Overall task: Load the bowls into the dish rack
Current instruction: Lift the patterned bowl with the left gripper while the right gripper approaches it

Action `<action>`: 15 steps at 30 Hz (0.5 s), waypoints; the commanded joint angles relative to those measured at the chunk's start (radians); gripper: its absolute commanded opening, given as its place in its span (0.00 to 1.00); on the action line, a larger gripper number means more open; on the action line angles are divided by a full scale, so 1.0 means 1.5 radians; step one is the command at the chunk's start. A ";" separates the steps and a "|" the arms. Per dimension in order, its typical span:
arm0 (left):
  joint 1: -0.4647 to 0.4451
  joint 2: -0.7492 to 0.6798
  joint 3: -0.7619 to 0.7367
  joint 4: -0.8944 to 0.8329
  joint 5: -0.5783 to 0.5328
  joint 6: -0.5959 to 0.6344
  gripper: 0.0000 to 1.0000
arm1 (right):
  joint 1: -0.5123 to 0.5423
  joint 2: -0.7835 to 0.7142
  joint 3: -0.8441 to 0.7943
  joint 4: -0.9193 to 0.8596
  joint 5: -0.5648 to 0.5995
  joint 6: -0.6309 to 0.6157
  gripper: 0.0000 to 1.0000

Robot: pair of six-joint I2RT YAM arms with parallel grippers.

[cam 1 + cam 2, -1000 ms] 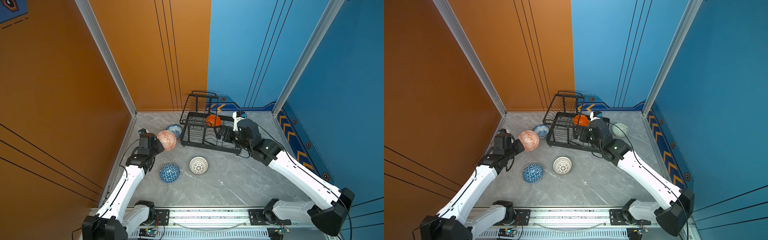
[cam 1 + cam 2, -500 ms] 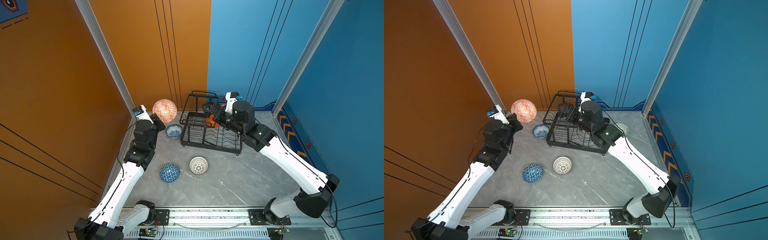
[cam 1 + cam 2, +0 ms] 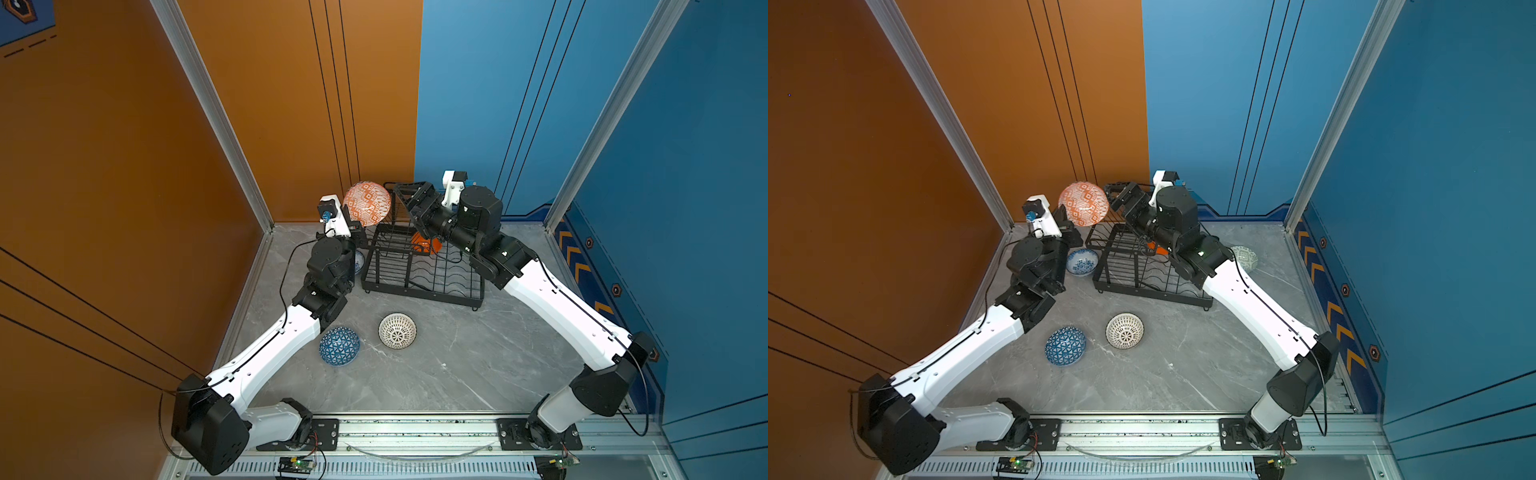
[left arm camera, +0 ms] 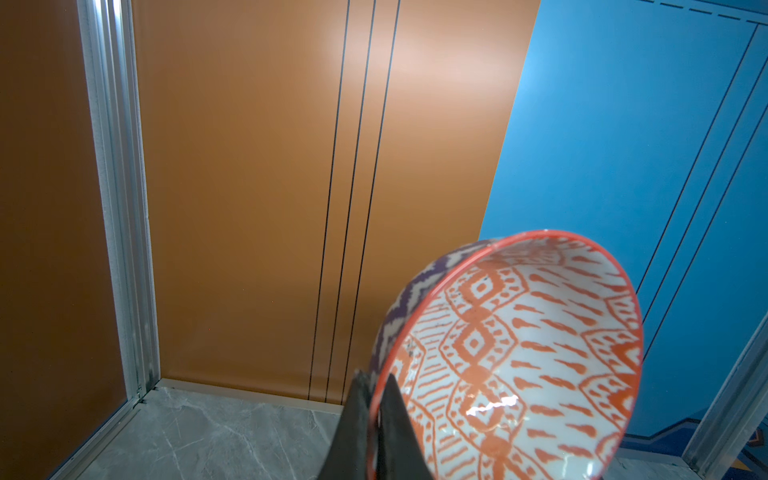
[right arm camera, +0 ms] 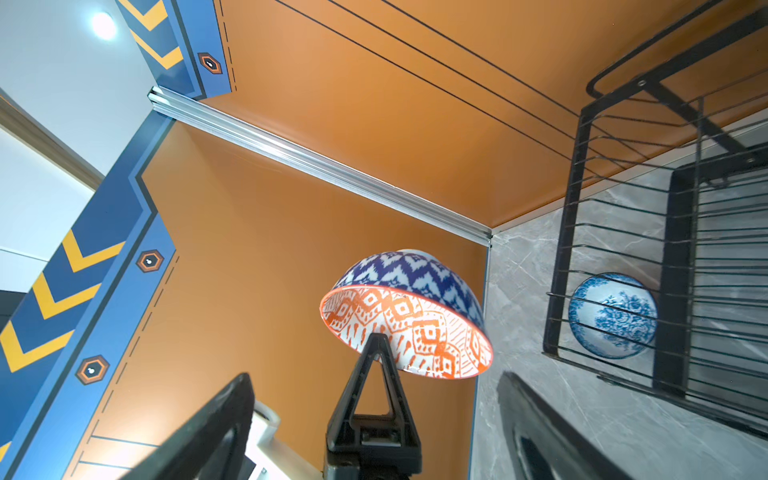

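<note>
Grey marble table (image 3: 436, 374), boxed in by orange and blue walls. Two white arms come in from the near rail, the left arm (image 3: 266, 353) and the right arm (image 3: 561, 307), and both are stretched toward the far end.

Dish rack (image 3: 419, 293): black wire, standing at the back of the table, with its raised basket tier on the side nearest the back wall. It is clear in both top views (image 3: 1150, 293).

Six bowls counted.
- Plain orange bowl (image 3: 424, 245): inside the rack, mostly hidden behind the right arm.
- Orange-white patterned bowl (image 3: 368, 203): up in the air and tipped on edge, just left of the rack's raised tier. Its patterned inside faces the top cameras. The right wrist view shows a blue-white zigzag outside (image 5: 407, 274).
- Blue-white floral bowl (image 3: 1082, 262): upright on the table, just beside the rack's left side.
- Pale green bowl (image 3: 1245, 257): on the table right of the rack, partly behind the right arm.
- Blue triangle bowl (image 3: 339, 345) and white dotted bowl (image 3: 397, 330): near each other on the table in front of the rack, not touching, and apart from it.

Left gripper (image 4: 376, 386): pinched tight on the patterned bowl's rim, one finger inside and one outside.

Right gripper (image 3: 415, 197): over the rack's raised tier with its jaws spread wide and nothing between them. It faces the held bowl without touching it.
</note>
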 commanded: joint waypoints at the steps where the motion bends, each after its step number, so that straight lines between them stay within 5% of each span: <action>1: -0.024 0.017 0.019 0.152 -0.046 0.082 0.00 | 0.006 0.013 0.017 0.048 -0.024 0.037 0.90; 15: -0.110 0.111 0.014 0.330 -0.080 0.244 0.00 | -0.024 0.059 0.065 0.069 -0.024 0.083 0.79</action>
